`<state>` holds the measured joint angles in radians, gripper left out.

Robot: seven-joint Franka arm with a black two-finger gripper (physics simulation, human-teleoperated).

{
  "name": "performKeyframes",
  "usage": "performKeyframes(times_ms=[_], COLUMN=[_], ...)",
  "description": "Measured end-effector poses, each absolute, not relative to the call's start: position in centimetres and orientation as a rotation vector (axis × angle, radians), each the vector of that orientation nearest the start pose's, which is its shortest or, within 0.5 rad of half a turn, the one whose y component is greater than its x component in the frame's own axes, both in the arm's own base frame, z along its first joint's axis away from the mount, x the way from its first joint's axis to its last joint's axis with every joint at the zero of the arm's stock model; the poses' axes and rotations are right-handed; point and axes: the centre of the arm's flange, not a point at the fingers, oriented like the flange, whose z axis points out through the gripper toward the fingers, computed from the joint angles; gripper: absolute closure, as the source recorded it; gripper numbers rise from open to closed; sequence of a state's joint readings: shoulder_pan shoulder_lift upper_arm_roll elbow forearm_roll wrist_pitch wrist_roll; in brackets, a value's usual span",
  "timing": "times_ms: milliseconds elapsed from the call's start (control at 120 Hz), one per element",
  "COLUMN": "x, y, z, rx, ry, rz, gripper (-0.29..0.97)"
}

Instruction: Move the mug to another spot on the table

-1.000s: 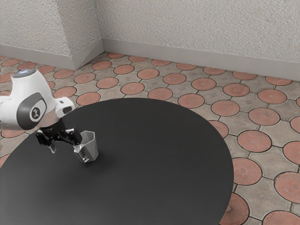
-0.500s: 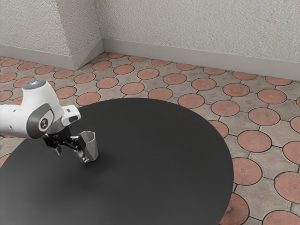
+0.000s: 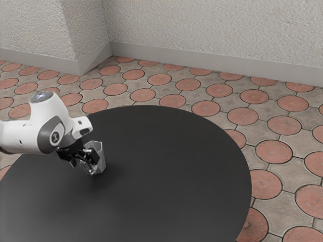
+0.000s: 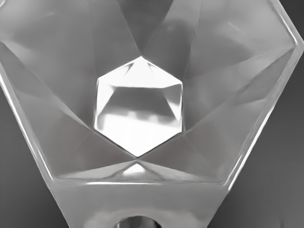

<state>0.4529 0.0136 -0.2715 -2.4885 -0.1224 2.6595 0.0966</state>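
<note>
Mug (image 3: 98, 159) on table (image 3: 176, 171) (exterior view's left part), gripper (image 3: 87, 155) just beside.

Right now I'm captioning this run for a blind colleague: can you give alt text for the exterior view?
A white robot arm reaches in from the exterior view's left, its jaws down at a silver faceted mug on a round black table. Terracotta floor tiles and grey textured walls lie behind.

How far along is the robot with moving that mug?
Done: the approach. The gripper sits right at the mug, and the wrist view looks straight down into it. In hand: taking hold, though whether the grip has closed is unclear. Left: lifting the mug, which stands on the table, carrying it and setting it down elsewhere.
</note>
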Motion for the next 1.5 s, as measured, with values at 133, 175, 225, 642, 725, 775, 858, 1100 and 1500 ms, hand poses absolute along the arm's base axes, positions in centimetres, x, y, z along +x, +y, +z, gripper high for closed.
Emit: performKeyframes(times_ms=[133, 175, 225, 642, 725, 775, 858, 1100, 1500], x=[47.9, 47.9, 48.0, 48.2, 48.3, 48.4, 48.4, 48.2, 48.4], y=[9.5, 9.7, 10.0, 9.9, 9.4, 9.2, 9.2, 9.9, 9.8], z=[29.7, 29.6, 29.4, 29.5, 29.5, 29.5, 29.4, 29.4, 29.5], rx=[-3.157, -3.157, -3.156, -3.15, -3.152, -3.153, -3.154, -3.158, -3.156], ry=[-0.273, -0.267, -0.263, -0.191, -0.166, -0.157, -0.154, -0.189, -0.199], rz=[-0.287, -0.291, -0.294, -0.329, -0.331, -0.332, -0.333, -0.337, -0.357], gripper=[0.07, 0.07, 0.08, 0.19, 0.2, 0.21, 0.21, 0.3, 0.54])
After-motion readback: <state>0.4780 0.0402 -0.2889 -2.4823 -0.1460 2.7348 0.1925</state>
